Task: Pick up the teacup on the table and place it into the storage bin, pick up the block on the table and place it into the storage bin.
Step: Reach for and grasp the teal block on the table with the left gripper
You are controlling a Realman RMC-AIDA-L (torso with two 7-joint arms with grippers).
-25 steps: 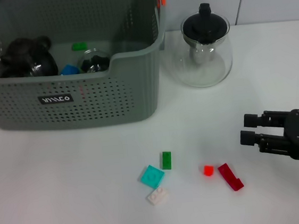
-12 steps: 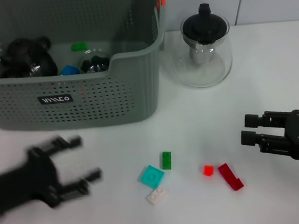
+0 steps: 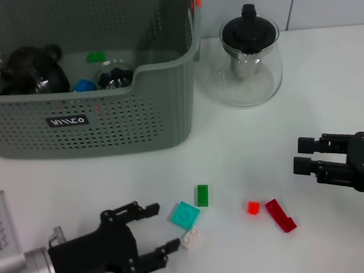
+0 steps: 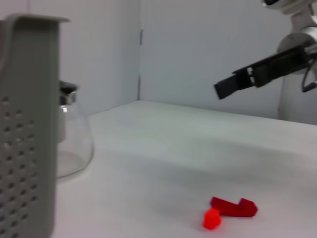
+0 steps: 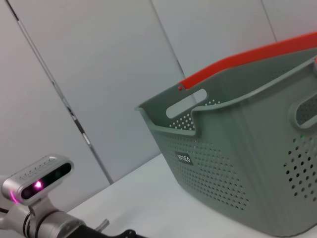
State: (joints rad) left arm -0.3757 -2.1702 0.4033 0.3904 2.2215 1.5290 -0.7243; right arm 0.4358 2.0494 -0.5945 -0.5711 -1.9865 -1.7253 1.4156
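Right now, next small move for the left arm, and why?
Probably ease the left gripper forward over the teal block and lower. Its fingers are open, the lower one almost at the white block beside the teal block. The right gripper hangs open, off to the side.

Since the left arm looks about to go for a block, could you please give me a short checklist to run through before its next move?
1. Left gripper open: ok, fingers spread.
2. Gripper lined up on a block: ok, the white block and teal block lie just past its fingertips.
3. Only one block between the fingers: not ok, white and teal blocks touch, and the green block sits close.
4. Storage bin has room: ok, open top, space left inside.
5. Right gripper out of the way: ok, it hovers apart, beyond the red blocks.
6. Glass teapot clear of the path: ok.
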